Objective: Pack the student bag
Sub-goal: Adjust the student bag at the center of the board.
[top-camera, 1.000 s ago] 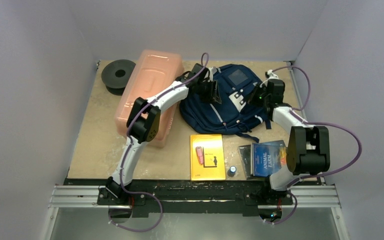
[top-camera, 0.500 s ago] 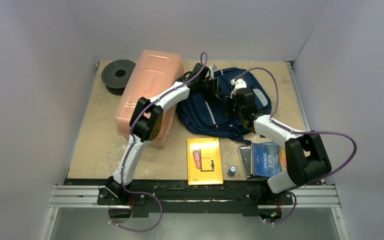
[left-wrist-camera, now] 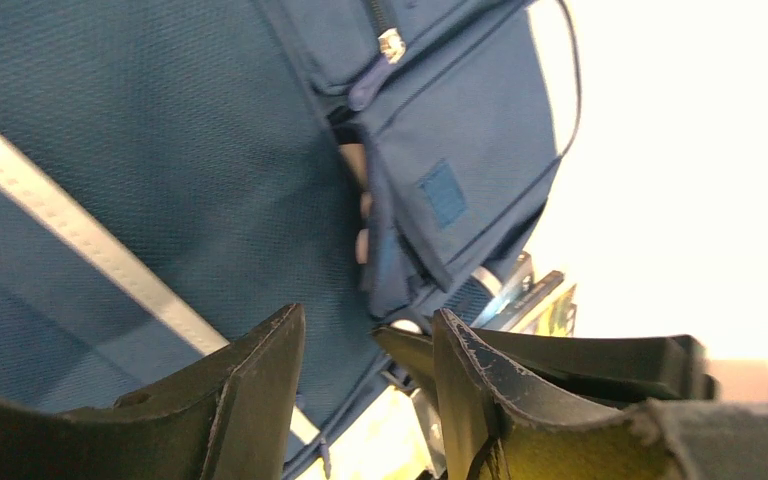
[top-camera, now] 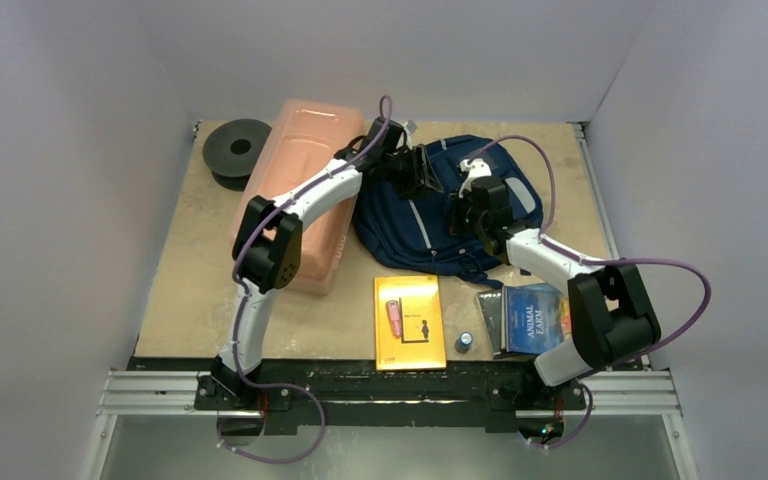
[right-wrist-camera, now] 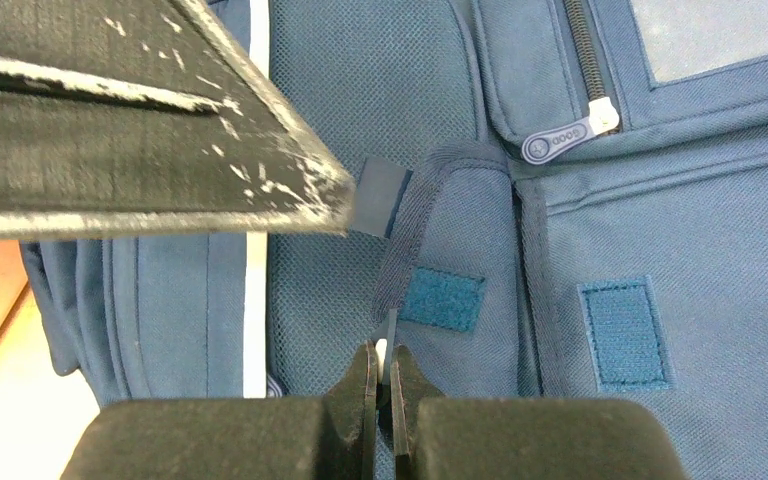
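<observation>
The student bag (top-camera: 410, 225), navy with light grey stripes, lies at the back middle of the table. My right gripper (top-camera: 463, 205) rests on the bag's middle. In the right wrist view this gripper (right-wrist-camera: 385, 365) is shut on a thin pale tab (right-wrist-camera: 391, 328) at the end of a dark webbing strap (right-wrist-camera: 415, 215), above the bag (right-wrist-camera: 720, 260). My left gripper (top-camera: 422, 172) hovers at the bag's upper left. Its fingers (left-wrist-camera: 260, 380) stand apart, gripper (left-wrist-camera: 368, 315) open, mostly bag fabric (left-wrist-camera: 160, 150) showing behind the gap.
A long pink translucent box (top-camera: 295, 190) lies left of the bag, with a black spool (top-camera: 237, 150) left of its back end. Nearer the front lie a yellow book (top-camera: 411, 322), a small blue-capped item (top-camera: 466, 341) and a blue Animal Farm book (top-camera: 537, 317).
The right gripper swung left from the bag's right side onto its middle, and the bag's top folded over. The left gripper shifted slightly back-left and its jaws widened.
</observation>
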`<action>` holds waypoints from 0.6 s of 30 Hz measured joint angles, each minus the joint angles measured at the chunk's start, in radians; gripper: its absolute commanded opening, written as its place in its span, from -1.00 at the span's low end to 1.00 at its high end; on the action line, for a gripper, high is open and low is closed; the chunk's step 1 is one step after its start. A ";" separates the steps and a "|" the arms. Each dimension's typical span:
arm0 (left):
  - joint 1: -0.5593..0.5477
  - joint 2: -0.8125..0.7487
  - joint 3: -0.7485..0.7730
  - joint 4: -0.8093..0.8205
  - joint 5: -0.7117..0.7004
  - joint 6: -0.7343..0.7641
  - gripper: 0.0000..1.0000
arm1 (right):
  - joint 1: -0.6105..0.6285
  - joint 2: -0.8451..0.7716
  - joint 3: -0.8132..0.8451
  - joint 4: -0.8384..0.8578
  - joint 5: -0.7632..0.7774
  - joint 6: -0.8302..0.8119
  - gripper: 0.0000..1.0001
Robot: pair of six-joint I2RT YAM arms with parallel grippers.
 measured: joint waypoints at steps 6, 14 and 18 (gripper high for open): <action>-0.040 0.065 0.048 0.088 0.062 -0.032 -0.26 | -0.003 0.000 -0.012 0.006 -0.037 0.016 -0.73; -0.055 0.159 0.058 0.050 0.068 0.004 -0.30 | -0.063 -0.012 -0.061 0.017 -0.185 0.106 0.06; -0.053 0.159 0.055 0.045 0.068 0.033 -0.29 | -0.099 -0.039 -0.010 -0.171 -0.182 0.145 0.31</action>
